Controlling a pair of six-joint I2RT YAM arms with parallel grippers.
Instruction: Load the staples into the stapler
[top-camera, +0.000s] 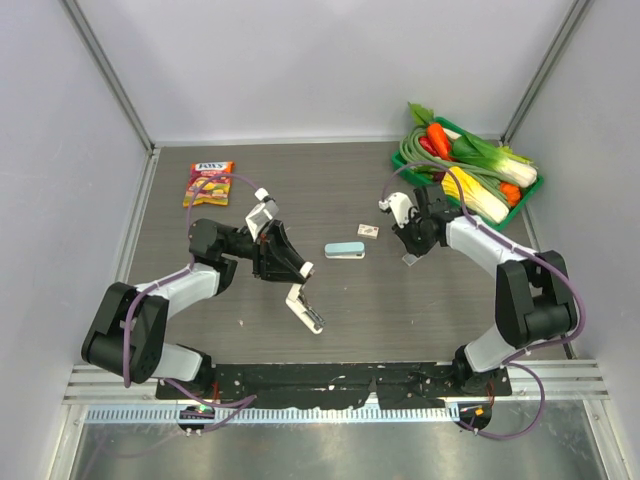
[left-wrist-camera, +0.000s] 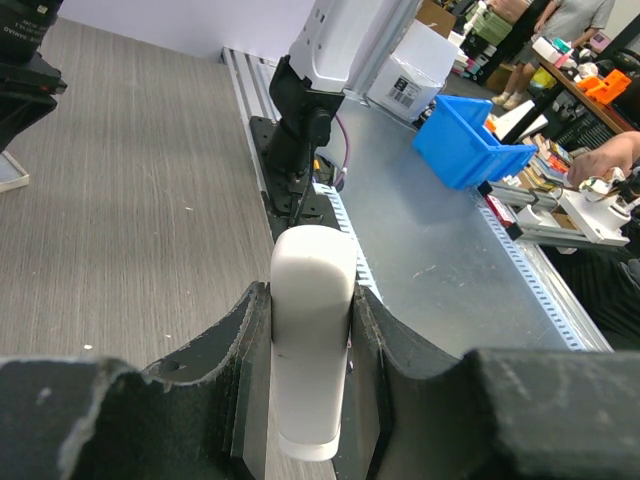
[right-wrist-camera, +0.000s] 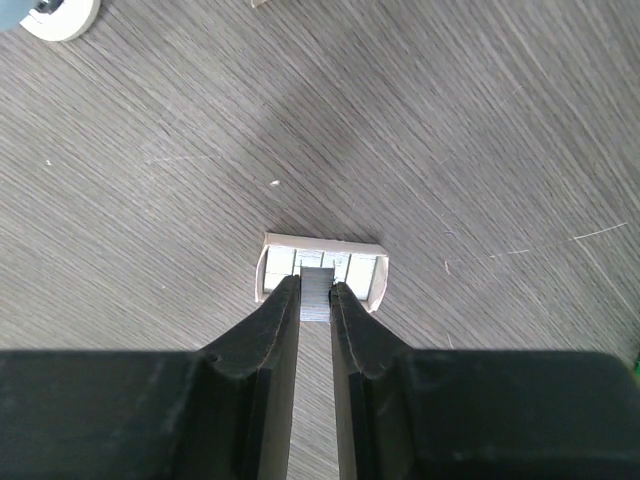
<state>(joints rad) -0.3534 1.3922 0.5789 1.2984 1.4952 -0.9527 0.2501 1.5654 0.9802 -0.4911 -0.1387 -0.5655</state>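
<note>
**Left pincer** (left-wrist-camera: 310, 292): closed on the white stapler (top-camera: 306, 310), one pad flat against each side of its body. The stapler sits left of centre, toward the near edge of the tabletop (top-camera: 400, 330). I cannot tell whether it rests on the surface. From overhead a dark channel runs along its length. Judgement: it is opened and held steady as a fixed target for loading.

**Right pincer** (right-wrist-camera: 315, 285): narrow, nipping what looks like a grey staple strip (right-wrist-camera: 317, 305) by one end. It is directly over a small whitish staples tray (right-wrist-camera: 325, 241) with silvery staples inside. The tray lies right of centre. Judgement: the tight, end-on grip suits a thin strip that could snap or twist.

**Staples box** (top-camera: 369, 231): whitish with a reddish mark, lying about mid-tabletop. It is just beyond the light blue stapler (top-camera: 344, 250), nearer the right pincer, and nothing touches it.

**Views compared**
- The overhead view gives the layout:
  - both arms, both staplers and the box;
  - a snack pack (top-camera: 208, 182) toward the far left corner;
  - a green basket (top-camera: 528, 190) of vegetables at the far right corner.
  - The right pincer's load is hidden there.
- Only the right wrist view shows the strip; the open tray also shows from overhead.
- Only the left wrist view shows the pads bearing on the stapler. It does not show the channel, since it looks out past the near edge.
</note>
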